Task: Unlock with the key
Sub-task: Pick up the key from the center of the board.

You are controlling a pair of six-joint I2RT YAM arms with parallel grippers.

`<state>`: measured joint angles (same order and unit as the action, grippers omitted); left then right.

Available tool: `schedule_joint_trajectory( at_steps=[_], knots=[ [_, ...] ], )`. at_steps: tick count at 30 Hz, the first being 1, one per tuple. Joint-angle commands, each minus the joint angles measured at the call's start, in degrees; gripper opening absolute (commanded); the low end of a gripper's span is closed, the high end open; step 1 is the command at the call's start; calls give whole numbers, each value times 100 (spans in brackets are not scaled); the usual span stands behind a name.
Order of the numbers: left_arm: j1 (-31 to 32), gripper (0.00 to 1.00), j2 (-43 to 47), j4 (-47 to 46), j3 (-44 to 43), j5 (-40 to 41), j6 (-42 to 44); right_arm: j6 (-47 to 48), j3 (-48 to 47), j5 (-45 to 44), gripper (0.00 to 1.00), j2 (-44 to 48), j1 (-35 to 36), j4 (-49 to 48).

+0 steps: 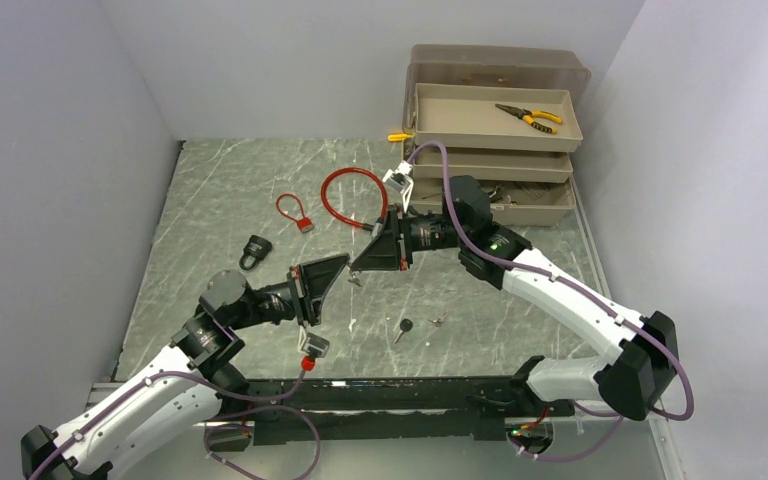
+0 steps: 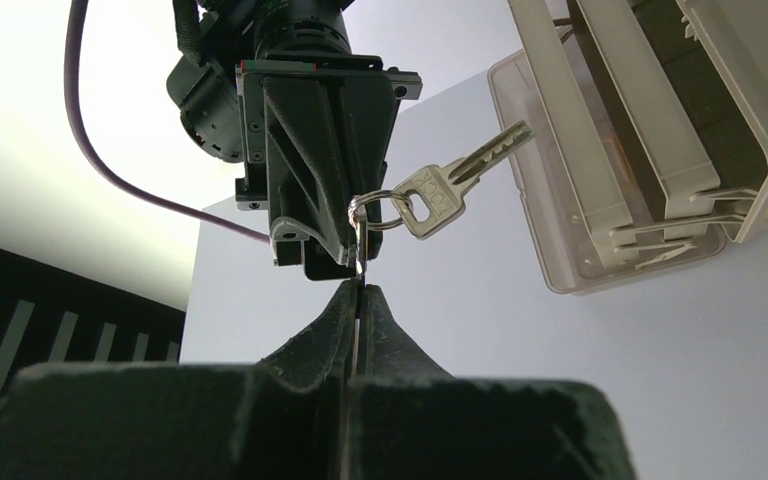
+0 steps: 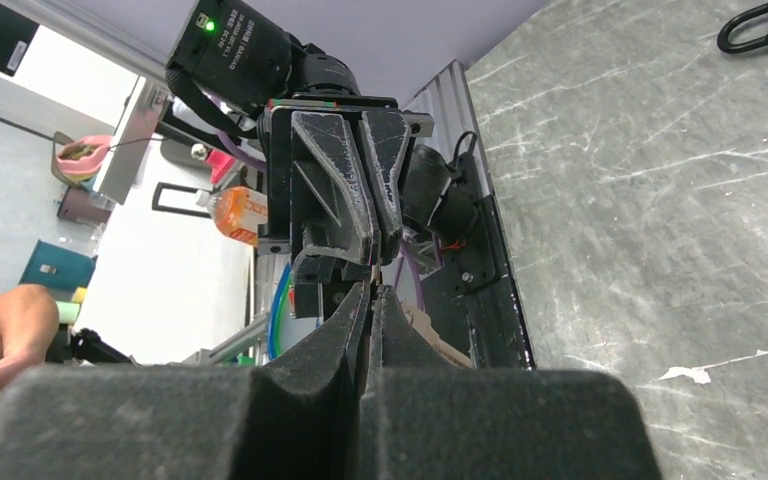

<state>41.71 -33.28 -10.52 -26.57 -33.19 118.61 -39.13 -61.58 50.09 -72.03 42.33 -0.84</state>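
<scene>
Not much readable text here. The key [image 2: 457,178] has something stamped on its head, too small to make out. The black padlock [image 1: 253,250] shows a bit of white lettering in the right wrist view, but it's cut off at the frame edge. Same with the white print on the left arm's camera: too tiny to read.

The key hangs off a key ring [image 2: 359,232], tilted, with the blade pointing up and away from the ring. A second key on the ring, seen edge-on, runs straight down into the left gripper [image 2: 360,292], which is clenched on it. So the first key sits just above and beside those fingertips, up in the air over the middle of the table [image 1: 260,160].

The right gripper [image 3: 372,292] is clamped shut too, nose to nose with the left one and right against the ring. Whether it actually has the ring pinched is hard to tell.

Both arms reach in from the near corners, elbows bent, and meet tip to tip above the surface. The padlock lies flat toward the left edge, well apart from the key.
</scene>
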Motion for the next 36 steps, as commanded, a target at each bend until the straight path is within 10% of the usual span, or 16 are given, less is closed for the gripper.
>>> schedule_joint_trajectory(
  at_steps=[1, 4, 7, 20, 30, 36],
  knots=[
    [27, 5, -20, -396, 21, 149, 1684, -53, 36, 106, 0, 126, -38, -354],
    [25, 57, 11, -257, -29, 372, 1410, 118, -21, -27, 0, 232, -49, -100],
    [28, 88, 90, 89, -142, 717, 765, 520, -185, -276, 0, 290, -58, 507],
    [-121, 96, -955, 4582, -3134, 889, -6269, 2072, -868, -1090, 0, 246, -45, 2189],
    [-1306, 98, -1576, 4256, -3383, -1759, -9519, 3096, -989, -1609, 0, 400, 352, 2743],
    [-1473, 98, -1774, 3983, -3376, -2653, -10066, 3518, -914, -1483, 0, 591, 398, 2810]
  ],
)
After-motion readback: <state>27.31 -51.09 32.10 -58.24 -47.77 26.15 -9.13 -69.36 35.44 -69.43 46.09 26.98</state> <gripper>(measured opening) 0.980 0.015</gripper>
